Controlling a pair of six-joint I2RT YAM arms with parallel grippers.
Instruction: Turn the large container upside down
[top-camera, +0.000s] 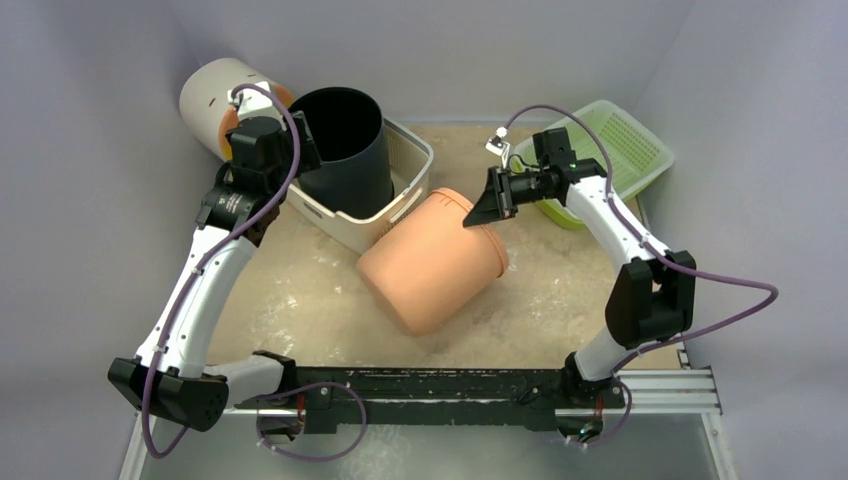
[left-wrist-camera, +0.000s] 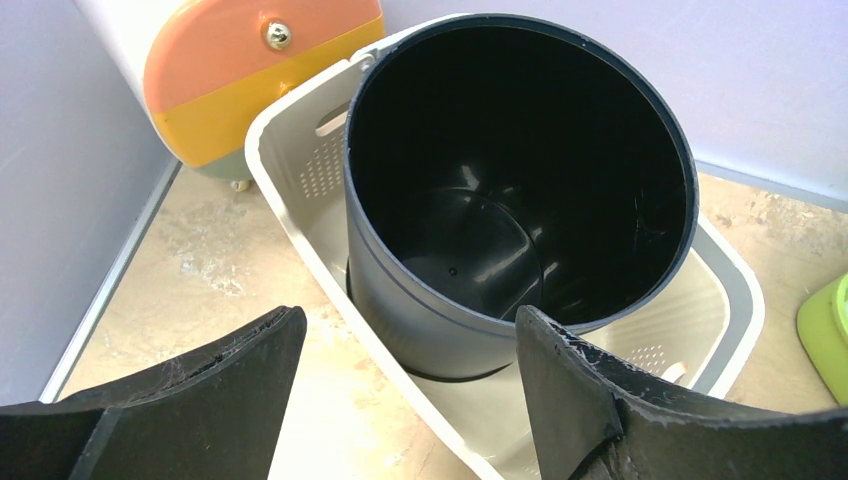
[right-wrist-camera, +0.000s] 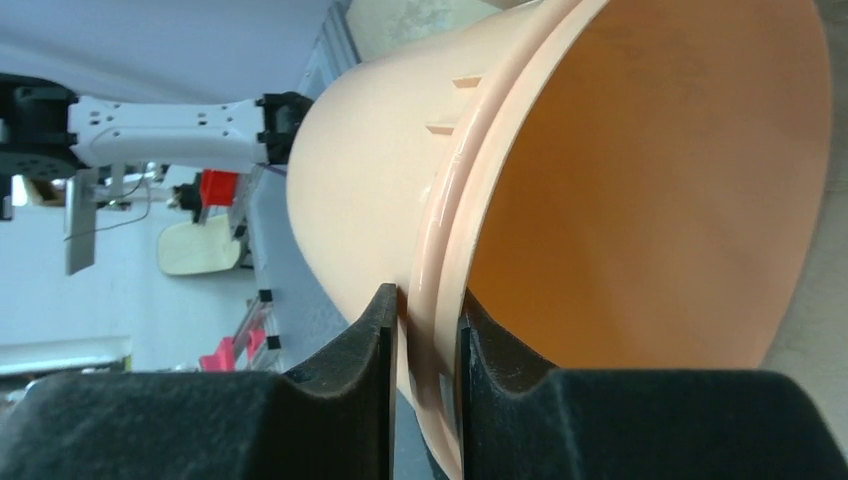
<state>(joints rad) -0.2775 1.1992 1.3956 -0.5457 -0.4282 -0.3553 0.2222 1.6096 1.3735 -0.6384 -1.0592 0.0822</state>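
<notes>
The large orange container (top-camera: 432, 262) lies tilted on its side at the table's middle, its open mouth toward the back right. My right gripper (top-camera: 487, 206) is shut on its rim, one finger inside and one outside; the right wrist view shows the rim (right-wrist-camera: 430, 330) clamped between the pads. A tall dark container (top-camera: 342, 150) stands upright in a white basket (top-camera: 415, 160) at the back left. My left gripper (top-camera: 300, 145) is open and empty just left of the dark container (left-wrist-camera: 520, 180), above the basket's rim (left-wrist-camera: 290, 215).
A white cylinder with an orange and yellow end (top-camera: 215, 100) lies in the back left corner. A green basket (top-camera: 620, 150) sits at the back right, behind my right arm. Grey walls close in the back and sides.
</notes>
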